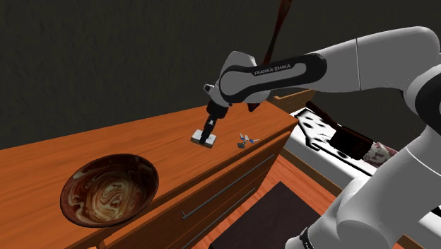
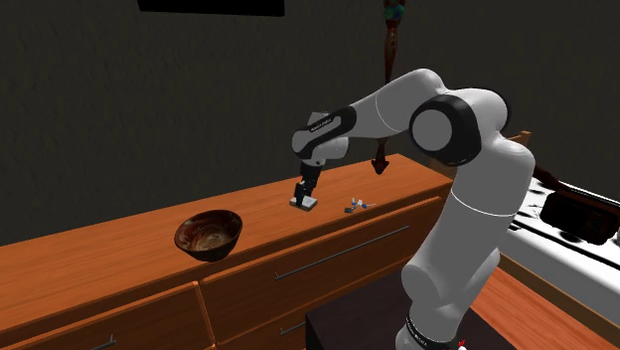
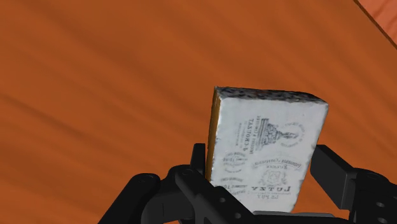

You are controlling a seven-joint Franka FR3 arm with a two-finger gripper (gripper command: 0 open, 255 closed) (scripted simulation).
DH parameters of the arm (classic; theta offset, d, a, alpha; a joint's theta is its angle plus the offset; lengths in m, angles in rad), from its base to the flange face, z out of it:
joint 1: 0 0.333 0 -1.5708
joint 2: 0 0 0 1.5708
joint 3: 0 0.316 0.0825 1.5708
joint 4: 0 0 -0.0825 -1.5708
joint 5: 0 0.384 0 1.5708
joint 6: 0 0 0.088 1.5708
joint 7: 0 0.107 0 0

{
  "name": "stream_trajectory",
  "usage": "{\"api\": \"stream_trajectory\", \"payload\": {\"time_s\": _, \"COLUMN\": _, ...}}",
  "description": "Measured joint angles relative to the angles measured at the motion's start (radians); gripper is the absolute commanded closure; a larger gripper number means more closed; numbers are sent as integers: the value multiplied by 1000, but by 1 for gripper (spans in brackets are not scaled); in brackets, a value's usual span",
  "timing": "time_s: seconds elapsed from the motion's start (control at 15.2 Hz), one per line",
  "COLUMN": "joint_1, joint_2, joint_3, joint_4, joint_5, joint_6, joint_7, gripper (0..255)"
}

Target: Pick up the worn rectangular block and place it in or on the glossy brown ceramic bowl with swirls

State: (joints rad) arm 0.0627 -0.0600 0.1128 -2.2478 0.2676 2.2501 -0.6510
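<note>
Now the gripper (image 1: 206,135) is clamping its fingers across the block's (image 3: 267,146) short width, with the bowl (image 1: 106,189) sitting well apart toward the shoulder view's lower left.

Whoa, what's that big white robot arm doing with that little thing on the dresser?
The arm's black gripper is down at a worn white block with faded print, on the wooden dresser top. Its fingers sit on both sides of the block and look closed on it. The block is on the surface or barely off it. The swirly brown bowl, where the block should go, sits empty toward the shoulder view's left.
</note>
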Motion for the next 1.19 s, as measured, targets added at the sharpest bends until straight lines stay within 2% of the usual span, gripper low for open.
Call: {"api": "stream_trajectory", "payload": {"time_s": 1.19, "joint_1": -8, "joint_2": -80, "joint_3": -9, "joint_4": 163, "joint_5": -28, "joint_6": -239, "joint_7": 49, "gripper": 255}}
